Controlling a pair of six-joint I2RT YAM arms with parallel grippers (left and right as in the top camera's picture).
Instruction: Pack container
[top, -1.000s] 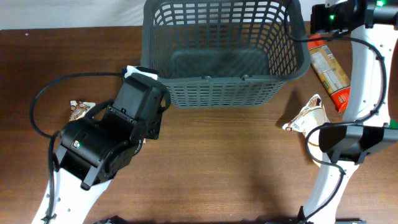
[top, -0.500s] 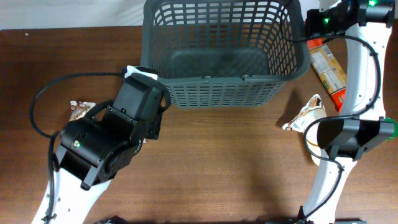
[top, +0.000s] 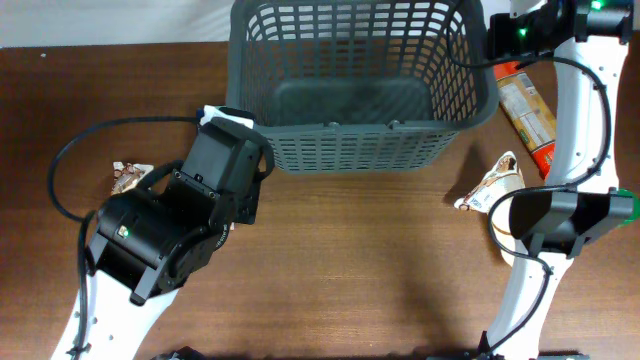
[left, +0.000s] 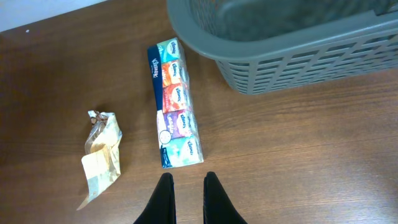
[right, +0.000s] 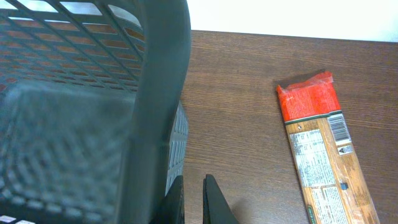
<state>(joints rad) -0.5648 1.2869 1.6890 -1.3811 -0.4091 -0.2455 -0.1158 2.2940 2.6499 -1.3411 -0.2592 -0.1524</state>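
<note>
My left gripper (left: 185, 196) hangs closed and empty near the Kleenex tissue pack (left: 175, 102), which lies just beside the container (left: 298, 68). I should open wide, then straddle the pack's narrow width.

Left arm (top: 160, 235) sat folded high on its side, left gripper (left: 186, 182) pointed forward, jaws drawn together on nothing. Right arm (top: 585, 110) stretched far forward, right gripper (right: 193, 183) likewise closed and empty.
</note>
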